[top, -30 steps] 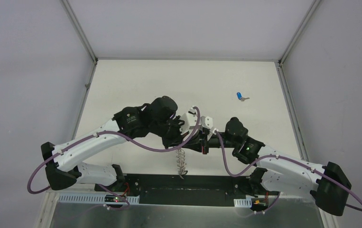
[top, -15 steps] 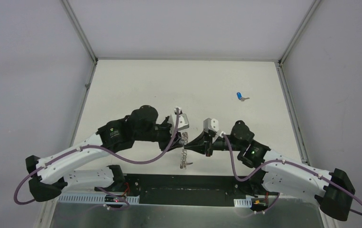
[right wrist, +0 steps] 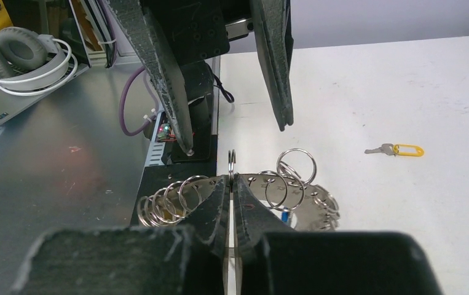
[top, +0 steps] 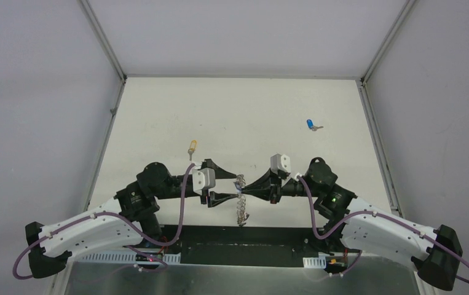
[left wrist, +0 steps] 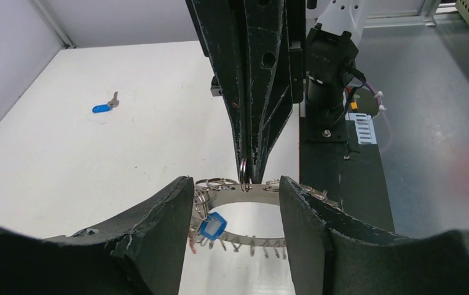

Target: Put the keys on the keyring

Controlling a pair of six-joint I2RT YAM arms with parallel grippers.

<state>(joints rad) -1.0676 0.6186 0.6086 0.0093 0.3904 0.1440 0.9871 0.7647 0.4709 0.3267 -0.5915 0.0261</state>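
The keyring (top: pixel 240 209), a grey metal band strung with small wire rings, hangs low at the table's near edge. My right gripper (top: pixel 244 187) is shut on one of its rings, pinched between the tips (right wrist: pixel 232 179). My left gripper (top: pixel 224 183) faces it from the left, open, with a finger on either side of the keyring (left wrist: pixel 260 195) and touching nothing. A blue key (left wrist: pixel 212 225) hangs on the band, with a red bit beside it. On the table lie a loose yellow key (top: pixel 192 147) and a loose blue key (top: pixel 310 125). In the right wrist view the yellow key (right wrist: pixel 404 149) lies far right.
A black base plate (top: pixel 268 236) and a bare metal shelf (top: pixel 232 279) run along the near edge under the hanging ring. White walls and metal rails (top: pixel 106 46) close in the table. Grey headphones (right wrist: pixel 29 55) lie off the table to the side.
My left gripper opened, let go of the keyring and turned, uncovering the yellow key. The right gripper stayed shut on the ring and shifted slightly right.
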